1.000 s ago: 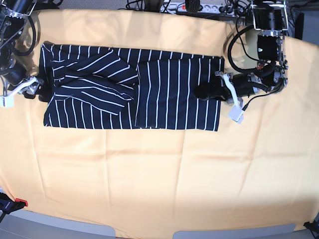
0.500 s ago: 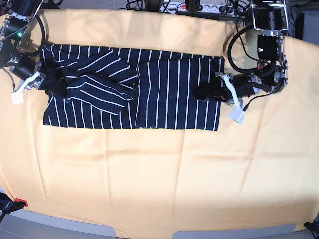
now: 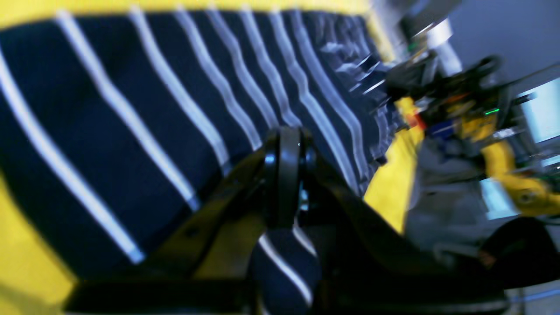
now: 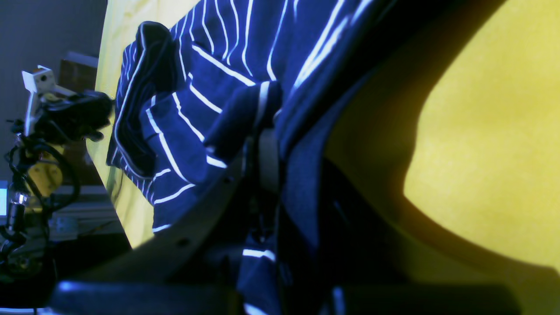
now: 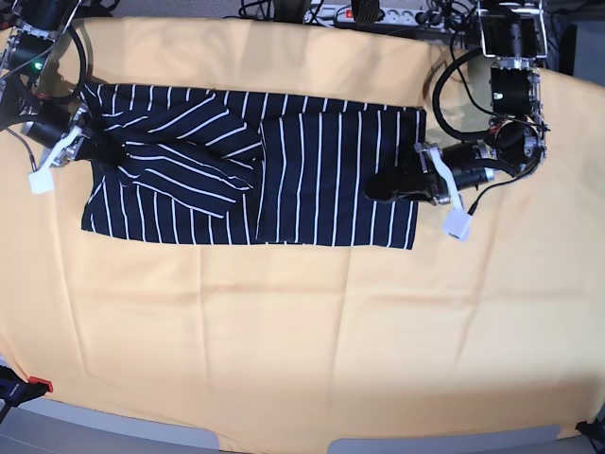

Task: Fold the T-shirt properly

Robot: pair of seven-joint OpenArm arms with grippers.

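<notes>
The T-shirt (image 5: 312, 175), dark navy with thin white stripes, lies folded into a long band across the back of the table. My left gripper (image 5: 376, 185) is over its right edge. In the left wrist view (image 3: 286, 175) it is shut, with striped cloth (image 3: 284, 262) lying beneath the fingers. My right gripper (image 5: 99, 151) is at the shirt's left end, by the bunched sleeve folds. In the right wrist view (image 4: 262, 148) it is shut on a fold of the shirt (image 4: 197, 109).
A yellow-orange cloth (image 5: 302, 331) covers the whole table. A power strip and cables (image 5: 369, 14) lie along the back edge. A red clamp (image 5: 38, 383) sits at the front left corner.
My right gripper moved from beside the shirt onto its left end and closed on the cloth. My left gripper shifted slightly down and left along the right edge.
</notes>
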